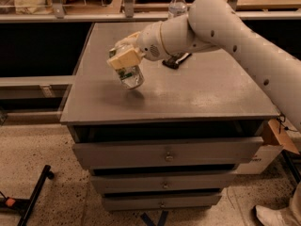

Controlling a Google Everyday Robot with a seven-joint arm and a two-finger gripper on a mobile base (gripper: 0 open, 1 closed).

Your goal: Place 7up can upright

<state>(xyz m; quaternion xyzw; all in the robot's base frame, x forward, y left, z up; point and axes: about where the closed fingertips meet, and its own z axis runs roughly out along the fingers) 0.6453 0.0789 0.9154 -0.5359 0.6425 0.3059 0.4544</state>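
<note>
The 7up can (130, 75), silver with a green and white label, hangs tilted in my gripper (123, 59), its shiny end pointing down and to the right. The gripper's tan fingers (123, 57) are shut on the can's upper part. The can is held a little above the left middle of the grey cabinet top (197, 91) and does not touch it. My white arm (221, 25) reaches in from the right.
A black flat object (175, 60) lies on the top behind the arm. A clear plastic water bottle (178, 4) stands at the back edge. Drawers (165, 153) sit below the top. A cardboard box (273, 140) is at the right, a black stand leg (33, 194) on the floor at the left.
</note>
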